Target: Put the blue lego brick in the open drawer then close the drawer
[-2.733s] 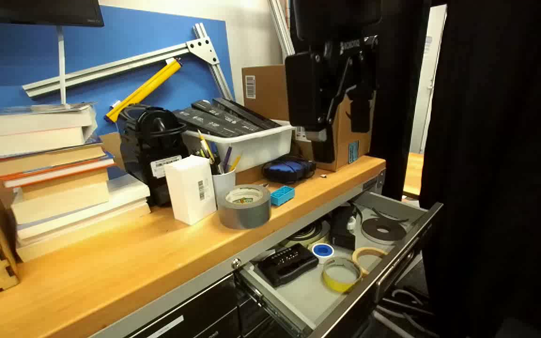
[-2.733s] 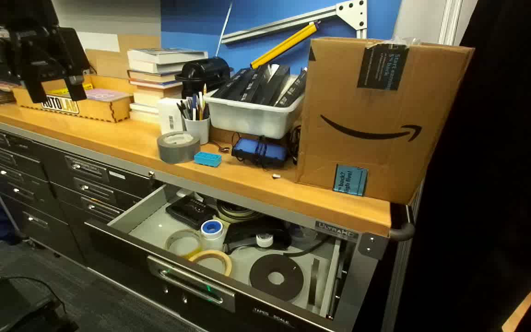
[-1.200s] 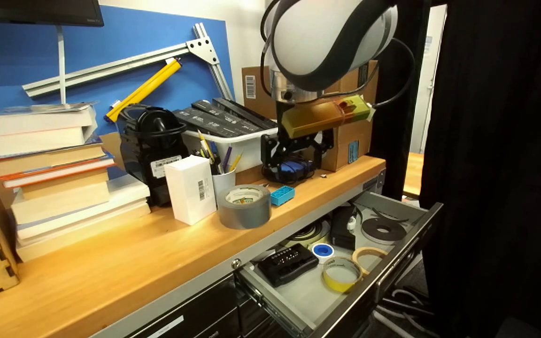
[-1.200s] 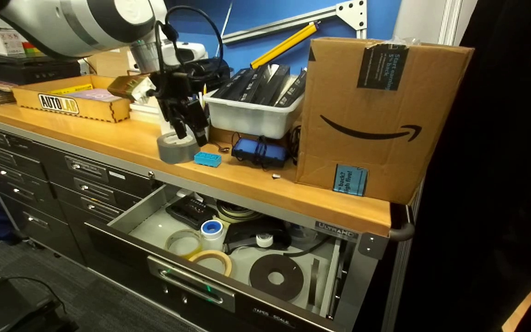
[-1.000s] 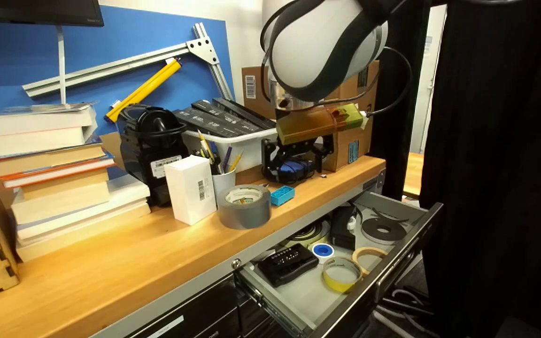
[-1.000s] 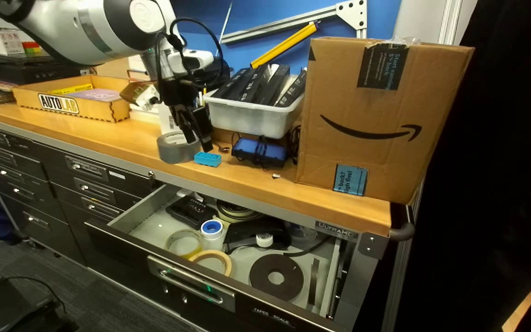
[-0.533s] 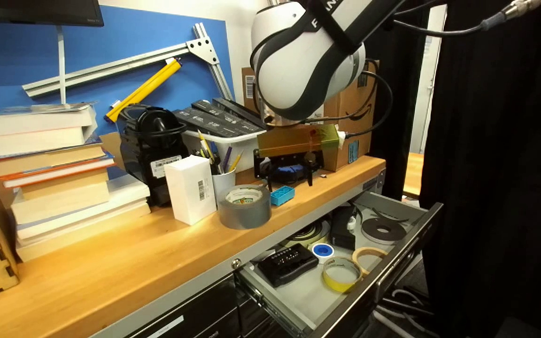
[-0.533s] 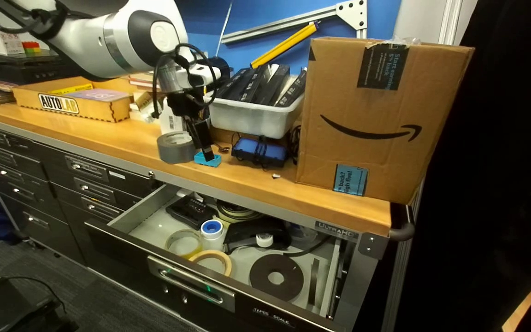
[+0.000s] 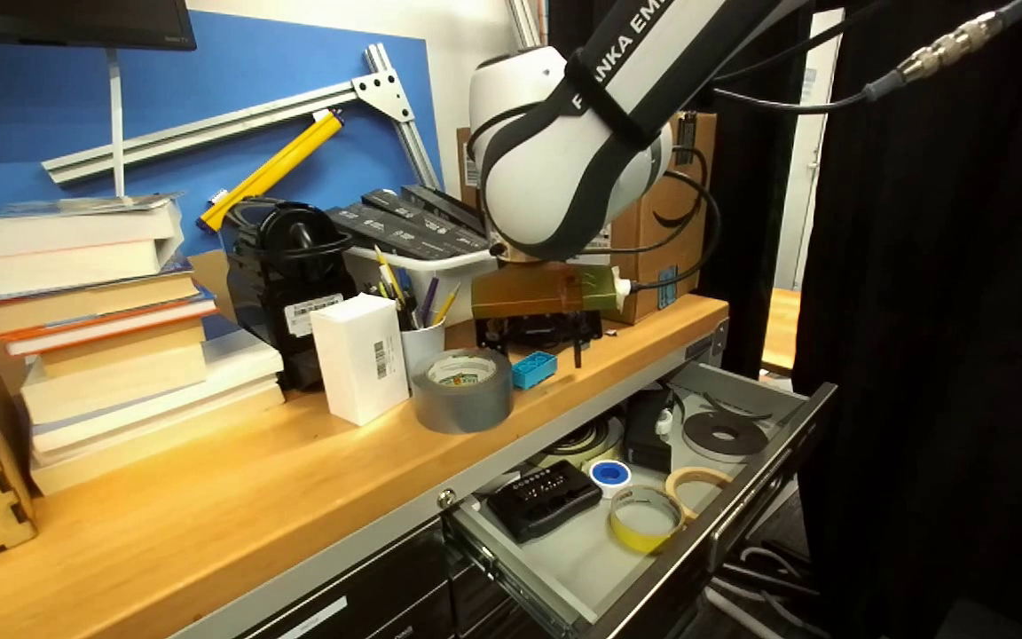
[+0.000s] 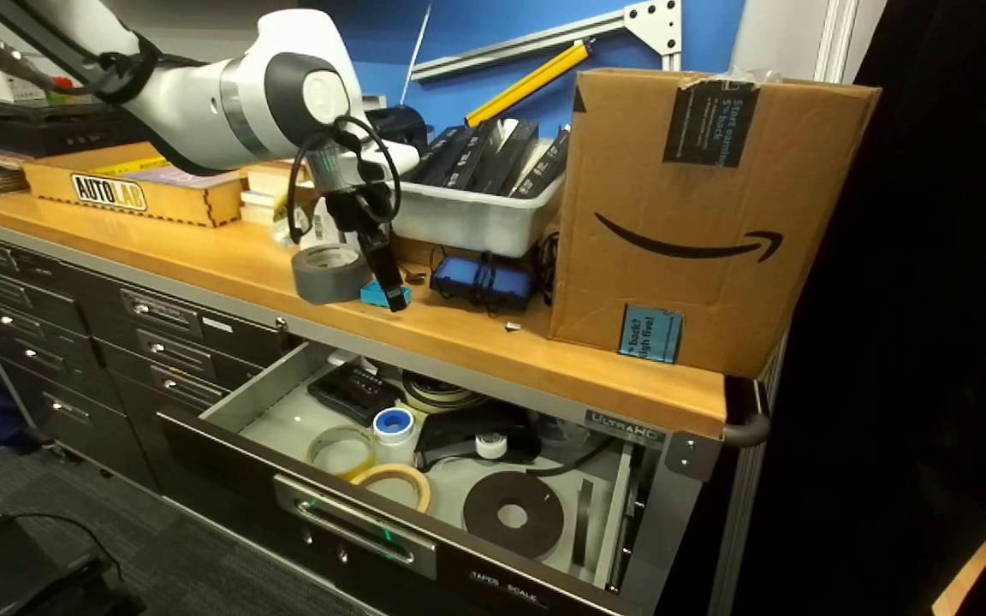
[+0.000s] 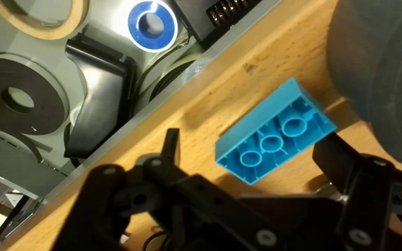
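The light-blue lego brick (image 9: 534,370) rests on the wooden bench beside the grey tape roll, near the front edge. It also shows in an exterior view (image 10: 375,295), partly behind a finger. In the wrist view the brick (image 11: 274,136) has its hollow, tubed side towards the camera. My gripper (image 11: 250,144) is open, with one finger on each side of the brick; the right finger is close to its corner, and I cannot tell whether it touches. The open drawer (image 9: 555,568) is pulled out below the bench; its dark front shows in an exterior view (image 10: 228,483).
The grey tape roll (image 9: 467,408) stands close beside the brick. A dark-blue object with cables (image 10: 480,282), a white bin (image 10: 459,218) and a cardboard box (image 10: 715,197) stand behind or to the side. The drawer holds several tape rolls and a black dispenser (image 11: 99,97).
The arm has come in from high up and lowered my gripper to the brick. In the last half second the fingers moved slightly lower and towards the bench's front edge. Brick and drawer look unmoved.
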Controlling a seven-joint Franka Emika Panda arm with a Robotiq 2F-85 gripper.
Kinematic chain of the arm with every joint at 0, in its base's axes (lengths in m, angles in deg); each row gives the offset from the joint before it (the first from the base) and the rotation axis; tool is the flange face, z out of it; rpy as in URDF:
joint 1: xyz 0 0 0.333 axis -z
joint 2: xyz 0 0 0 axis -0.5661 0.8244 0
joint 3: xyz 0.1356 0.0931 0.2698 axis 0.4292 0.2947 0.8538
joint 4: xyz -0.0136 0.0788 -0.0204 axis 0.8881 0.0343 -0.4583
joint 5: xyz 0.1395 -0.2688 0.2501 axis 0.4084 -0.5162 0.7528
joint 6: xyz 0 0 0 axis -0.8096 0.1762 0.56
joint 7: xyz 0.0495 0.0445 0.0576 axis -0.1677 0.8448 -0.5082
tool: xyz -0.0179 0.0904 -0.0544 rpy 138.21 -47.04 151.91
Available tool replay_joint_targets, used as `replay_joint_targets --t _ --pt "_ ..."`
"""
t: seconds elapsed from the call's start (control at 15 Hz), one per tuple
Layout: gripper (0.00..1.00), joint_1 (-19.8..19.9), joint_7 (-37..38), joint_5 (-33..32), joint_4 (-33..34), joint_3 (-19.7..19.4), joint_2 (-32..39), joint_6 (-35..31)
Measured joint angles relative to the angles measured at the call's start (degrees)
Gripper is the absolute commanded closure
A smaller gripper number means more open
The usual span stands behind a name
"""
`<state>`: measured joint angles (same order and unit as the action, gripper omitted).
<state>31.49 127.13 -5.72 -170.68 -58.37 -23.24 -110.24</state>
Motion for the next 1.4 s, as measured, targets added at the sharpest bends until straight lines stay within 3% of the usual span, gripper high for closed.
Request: replay_joint_targets --t 0.47,0.87,1.4 --pt "0.86 -1.0 0.7 1.5 0.5 -0.5 -0.5 0.4" --pt "0.82 -0.6 -0.6 4.1 -2.7 -1.2 -3.9 1.8" --pt "0.78 3.2 -19.2 10.1 -14.9 -3.7 -13.2 7.6"
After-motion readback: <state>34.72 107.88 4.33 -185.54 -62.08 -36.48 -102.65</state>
